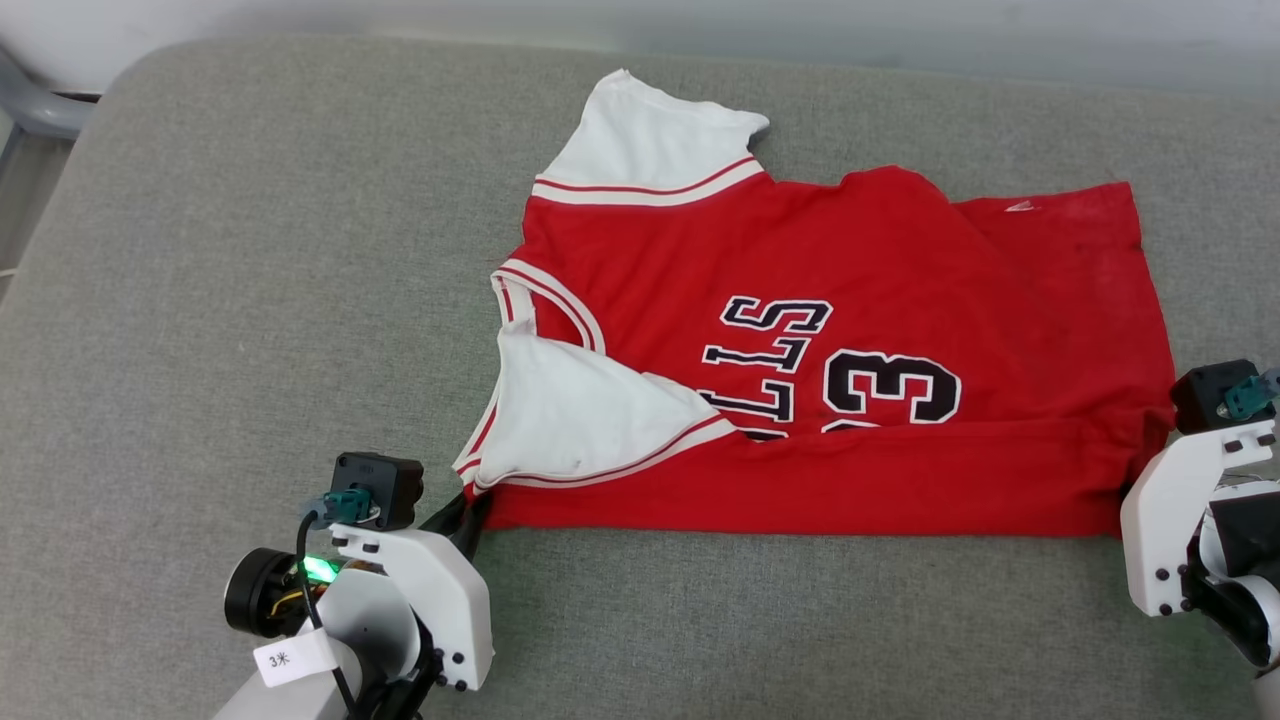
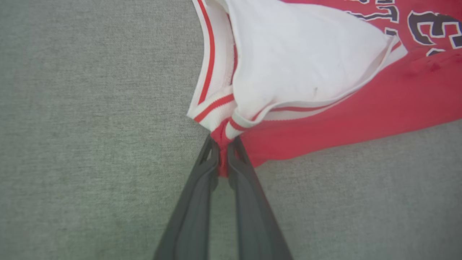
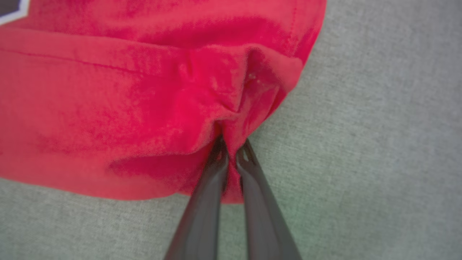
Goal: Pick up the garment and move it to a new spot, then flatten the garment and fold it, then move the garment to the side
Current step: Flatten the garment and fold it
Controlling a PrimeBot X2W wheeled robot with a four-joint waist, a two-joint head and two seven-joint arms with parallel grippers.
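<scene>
The garment (image 1: 830,340), a red jersey T-shirt with white sleeves and black numbers, lies spread on the grey surface with its near edge folded over. My left gripper (image 1: 470,515) is shut on the garment's near-left corner, where red cloth (image 2: 223,144) shows pinched between the dark fingers (image 2: 202,184) beside the white sleeve (image 2: 288,61). At the near-right corner my right gripper (image 3: 231,148) is shut on a bunched red fold (image 3: 231,97); in the head view its white wrist (image 1: 1190,500) sits at the right edge.
Grey fabric covers the surface (image 1: 250,300) all around the shirt. Its rounded far-left corner drops off toward a grey chair leg (image 1: 40,105) and floor. A pale wall runs along the far side.
</scene>
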